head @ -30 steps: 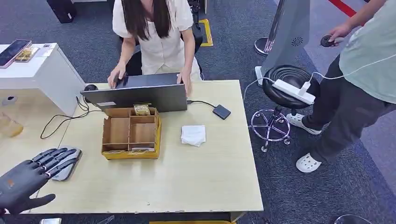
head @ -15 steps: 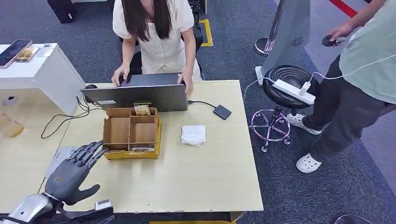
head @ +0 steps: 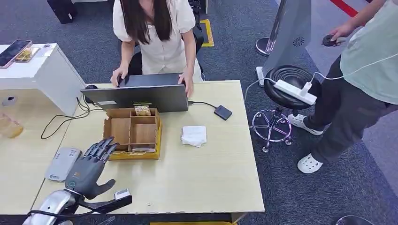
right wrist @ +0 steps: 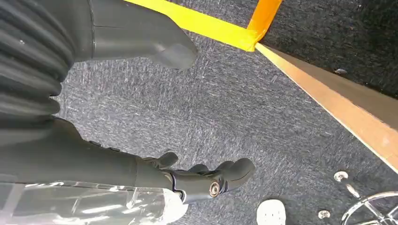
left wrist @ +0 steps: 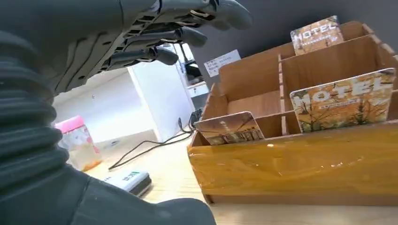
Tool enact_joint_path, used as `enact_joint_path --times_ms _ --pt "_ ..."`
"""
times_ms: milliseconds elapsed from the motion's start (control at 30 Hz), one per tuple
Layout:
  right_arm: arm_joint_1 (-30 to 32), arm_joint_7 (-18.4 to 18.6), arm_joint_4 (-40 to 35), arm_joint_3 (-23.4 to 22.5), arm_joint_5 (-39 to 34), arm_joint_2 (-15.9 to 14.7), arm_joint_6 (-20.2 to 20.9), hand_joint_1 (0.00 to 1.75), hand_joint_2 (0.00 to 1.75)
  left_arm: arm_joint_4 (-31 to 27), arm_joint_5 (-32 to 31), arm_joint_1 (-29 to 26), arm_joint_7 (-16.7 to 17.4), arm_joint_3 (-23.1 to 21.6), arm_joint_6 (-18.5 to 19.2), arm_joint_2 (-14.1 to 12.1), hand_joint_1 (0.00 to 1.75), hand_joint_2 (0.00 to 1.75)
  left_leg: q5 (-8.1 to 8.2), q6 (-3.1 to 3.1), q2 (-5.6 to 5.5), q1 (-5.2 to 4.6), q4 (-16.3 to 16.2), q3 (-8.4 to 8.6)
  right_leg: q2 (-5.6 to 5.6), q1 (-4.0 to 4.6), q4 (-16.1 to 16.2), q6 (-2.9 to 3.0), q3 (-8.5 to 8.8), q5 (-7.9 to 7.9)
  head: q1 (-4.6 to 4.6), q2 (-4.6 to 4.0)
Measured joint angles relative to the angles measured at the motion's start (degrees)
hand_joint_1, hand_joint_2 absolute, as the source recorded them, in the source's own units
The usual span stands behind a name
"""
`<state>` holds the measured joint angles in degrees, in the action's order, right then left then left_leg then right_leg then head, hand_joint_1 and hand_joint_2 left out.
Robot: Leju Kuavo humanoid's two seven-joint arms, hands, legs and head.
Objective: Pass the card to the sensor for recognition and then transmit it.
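Note:
A yellow-sided cardboard box (head: pixel 132 155) with several compartments stands on the table in front of the laptop. HOTEL cards stand in it: one at the back (head: pixel 142 110), two along the front (left wrist: pixel 341 101) (left wrist: pixel 228 127). My left hand (head: pixel 90 168) hovers just left of the box's front corner, fingers (left wrist: pixel 155 55) spread and pointing at it, holding nothing. The grey card sensor (head: pixel 62 163) lies flat on the table left of that hand. My right hand (right wrist: pixel 202 180) hangs beside the table over the carpet, empty, thumb apart from loosely bent fingers.
A person sits behind the open laptop (head: pixel 141 96), hands on it. A folded white tissue (head: pixel 194 135) and a small black device (head: pixel 223 112) lie right of the box. A stool (head: pixel 286 86) with a power strip and a standing person are at the right.
My left hand has moved right and forward, from over the sensor at the table's left edge to beside the box. The sensor is now uncovered.

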<state>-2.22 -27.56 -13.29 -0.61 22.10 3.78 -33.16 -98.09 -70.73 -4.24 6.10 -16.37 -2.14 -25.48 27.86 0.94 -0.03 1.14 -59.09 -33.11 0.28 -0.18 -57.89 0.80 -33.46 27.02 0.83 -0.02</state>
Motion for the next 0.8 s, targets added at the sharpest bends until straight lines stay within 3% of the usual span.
enact_joint_path --times_ms 367,800 --pt "0.1 -0.1 0.0 -0.8 0.9 0.1 0.0 0.0 1.75 3.5 -2.3 2.3 1.2 0.0 -0.9 2.1 0.0 1.75 0.0 0.0 0.02 0.0 0.0 0.0 0.03 0.0 0.0 0.01 -0.01 0.0 -0.02 0.0" --pt "0.3 -0.1 0.0 -1.0 1.1 0.1 0.0 0.0 1.75 5.1 -3.0 2.9 1.3 0.0 -0.9 2.7 0.0 1.75 0.0 0.0 0.02 0.0 0.0 0.0 0.03 0.0 0.0 0.0 -0.01 -0.01 -0.02 0.0"
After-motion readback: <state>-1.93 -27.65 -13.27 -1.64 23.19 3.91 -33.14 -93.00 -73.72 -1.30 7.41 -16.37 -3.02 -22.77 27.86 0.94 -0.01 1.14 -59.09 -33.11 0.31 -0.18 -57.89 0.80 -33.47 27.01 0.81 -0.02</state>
